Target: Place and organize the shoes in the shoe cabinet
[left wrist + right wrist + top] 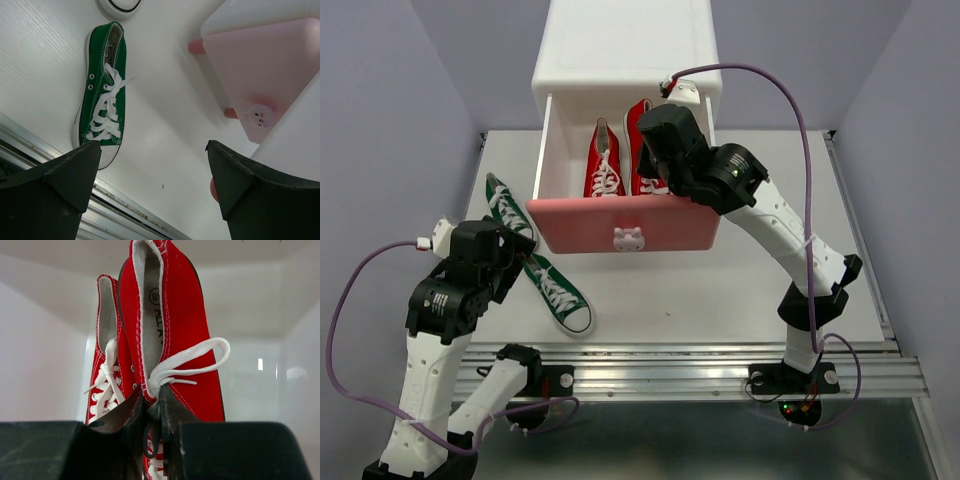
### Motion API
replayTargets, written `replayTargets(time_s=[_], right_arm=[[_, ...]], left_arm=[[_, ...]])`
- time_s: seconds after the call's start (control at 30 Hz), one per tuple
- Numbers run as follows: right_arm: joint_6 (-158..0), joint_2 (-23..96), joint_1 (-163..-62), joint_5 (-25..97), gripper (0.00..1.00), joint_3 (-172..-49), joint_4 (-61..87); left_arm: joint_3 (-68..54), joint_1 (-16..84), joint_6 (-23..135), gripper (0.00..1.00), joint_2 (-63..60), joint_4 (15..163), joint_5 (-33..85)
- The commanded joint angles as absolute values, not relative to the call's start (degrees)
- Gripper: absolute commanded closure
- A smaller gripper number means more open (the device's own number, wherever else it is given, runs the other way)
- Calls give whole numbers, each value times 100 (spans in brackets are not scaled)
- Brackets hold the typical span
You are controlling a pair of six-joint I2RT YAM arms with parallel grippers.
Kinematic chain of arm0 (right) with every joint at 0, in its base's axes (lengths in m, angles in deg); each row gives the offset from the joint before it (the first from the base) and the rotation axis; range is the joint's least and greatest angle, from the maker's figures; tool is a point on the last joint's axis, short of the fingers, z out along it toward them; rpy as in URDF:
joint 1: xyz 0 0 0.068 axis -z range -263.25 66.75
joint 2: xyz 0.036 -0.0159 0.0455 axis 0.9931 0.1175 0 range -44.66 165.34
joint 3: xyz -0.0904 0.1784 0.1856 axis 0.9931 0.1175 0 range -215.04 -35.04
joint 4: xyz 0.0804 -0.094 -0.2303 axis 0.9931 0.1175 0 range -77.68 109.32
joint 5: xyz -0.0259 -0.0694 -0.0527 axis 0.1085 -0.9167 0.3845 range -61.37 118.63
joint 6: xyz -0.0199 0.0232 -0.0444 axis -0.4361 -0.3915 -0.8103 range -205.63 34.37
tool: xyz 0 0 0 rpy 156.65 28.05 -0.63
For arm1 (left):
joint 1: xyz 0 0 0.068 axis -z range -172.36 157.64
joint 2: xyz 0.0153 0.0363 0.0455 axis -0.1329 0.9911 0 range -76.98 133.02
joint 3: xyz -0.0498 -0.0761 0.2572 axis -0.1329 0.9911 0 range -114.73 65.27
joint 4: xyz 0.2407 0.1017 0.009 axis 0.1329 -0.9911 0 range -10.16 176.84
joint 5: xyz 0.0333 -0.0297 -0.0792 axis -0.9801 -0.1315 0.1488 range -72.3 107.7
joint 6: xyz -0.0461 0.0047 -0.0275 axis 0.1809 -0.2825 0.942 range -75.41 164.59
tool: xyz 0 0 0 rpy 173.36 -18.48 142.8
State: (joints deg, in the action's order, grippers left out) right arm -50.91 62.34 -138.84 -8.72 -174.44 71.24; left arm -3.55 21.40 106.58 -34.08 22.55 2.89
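the right gripper is down inside the pulled-out drawer, the one with the pink front and bunny knob, of the white boxy plastic shoe cabinet. its jaws are drawn narrow, pinching the held red canvas sneaker at the tongue and white laces. the second red canvas sneaker lies just beside it, and both have their toes toward the drawer front. whether the held one already rests on the drawer floor cannot be told

the left gripper hangs spread wide, holding nothing, over the white table. the near green canvas sneaker lies below it, and the other green canvas sneaker is further back, beside the drawer

likely trouble from here:
- a lace loop sits right at the right fingers; if it catches as they part, lifting away could drag the shoe up or tip it onto its neighbour
- the right wrist sits close over the drawer front, so a careless exit could knock it and shift the drawer
- the near green sneaker's toe is just beside the metal rail at the table's edge, and a glancing grasp could nudge it over
- the open drawer overhangs the table near the left arm, so reaching for the far green shoe risks a bump
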Motion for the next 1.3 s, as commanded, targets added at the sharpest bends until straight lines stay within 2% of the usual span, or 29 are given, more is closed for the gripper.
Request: replayTargets(time_s=[0.0,0.2,0.47,0.77,0.97,1.27], right_arm=[[-5039,6116,-13932,-952,99,-17471,7042],[-4995,6177,-13932,-741,99,-17532,7331],[-4670,6133,-13932,-1056,93,-17364,7770],[-4530,6274,-13932,-987,91,-17356,7850],[-4625,6362,-13932,-961,78,-17321,7711],[-4661,6476,-13932,-1232,76,-17233,7552]], left_arm=[[-267,2126,10628,1,-3461,2260,188],[-267,2126,10655,1,-3514,2260,188],[-259,2126,10734,1,-3558,2260,179],[-250,2126,10787,1,-3628,2260,162],[-267,2126,10769,1,-3620,2260,144],[-276,2126,10708,1,-3611,2260,136]])
